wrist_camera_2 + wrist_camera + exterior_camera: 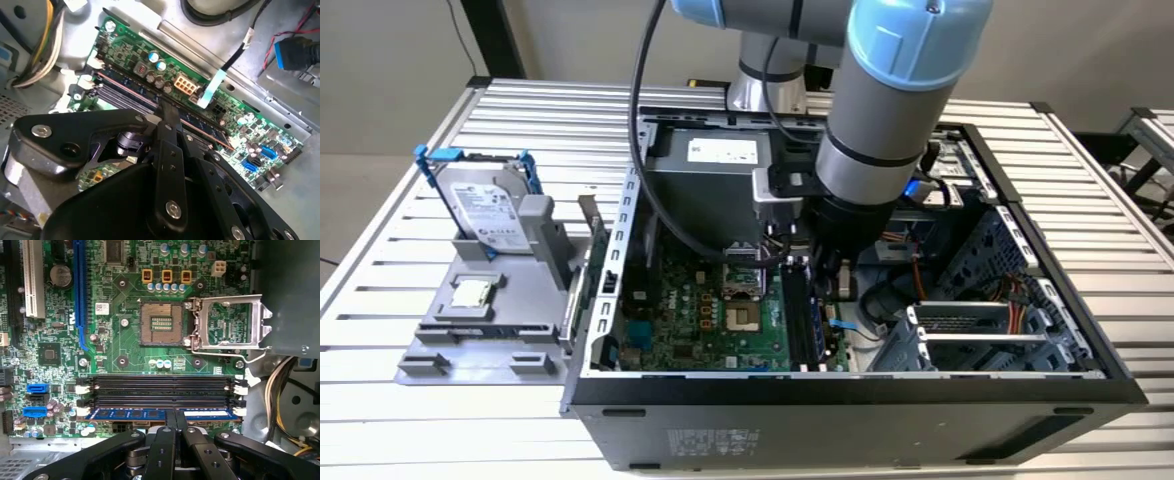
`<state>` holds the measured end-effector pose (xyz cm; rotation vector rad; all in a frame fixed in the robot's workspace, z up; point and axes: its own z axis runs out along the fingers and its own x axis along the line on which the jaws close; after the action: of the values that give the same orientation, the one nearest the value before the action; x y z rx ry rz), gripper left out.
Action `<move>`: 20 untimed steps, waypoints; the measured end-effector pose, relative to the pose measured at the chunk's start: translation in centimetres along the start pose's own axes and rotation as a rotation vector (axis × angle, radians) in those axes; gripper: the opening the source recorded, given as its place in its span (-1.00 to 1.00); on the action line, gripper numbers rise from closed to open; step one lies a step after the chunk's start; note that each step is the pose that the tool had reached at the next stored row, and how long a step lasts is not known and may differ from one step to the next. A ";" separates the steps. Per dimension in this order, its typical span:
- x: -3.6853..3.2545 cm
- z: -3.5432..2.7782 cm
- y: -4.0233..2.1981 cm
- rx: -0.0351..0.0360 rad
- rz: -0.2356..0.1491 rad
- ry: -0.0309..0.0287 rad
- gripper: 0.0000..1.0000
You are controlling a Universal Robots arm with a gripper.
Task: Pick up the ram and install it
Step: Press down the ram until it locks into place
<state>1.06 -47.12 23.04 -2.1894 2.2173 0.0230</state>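
The ram (125, 414) is a blue-green stick lying in the motherboard memory slot nearest my gripper, with white latches at both ends. My gripper (175, 416) is down inside the open computer case (854, 385). Its two black fingers are shut together, and their tips rest on the ram's upper edge at about mid-length, with nothing between them. In the second wrist view the gripper (164, 106) meets the same stick (210, 131) from above. In the exterior view the gripper (826, 285) hangs over the slots at the motherboard's edge on the exterior view's right.
Three empty black memory slots (160, 386) lie beside the ram. The processor socket (161, 322) is bare, its metal frame (227, 322) swung open. A power supply (707, 165), a drive cage (974, 330) and cables crowd the case. Outside stand a hard drive (487, 205) and a chip (474, 293) on a grey holder.
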 end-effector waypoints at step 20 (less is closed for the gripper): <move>0.05 -3.47 -0.03 0.0001 0.000 -0.0001 -1.00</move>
<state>1.05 -47.28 26.51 -2.1893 2.2172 0.0230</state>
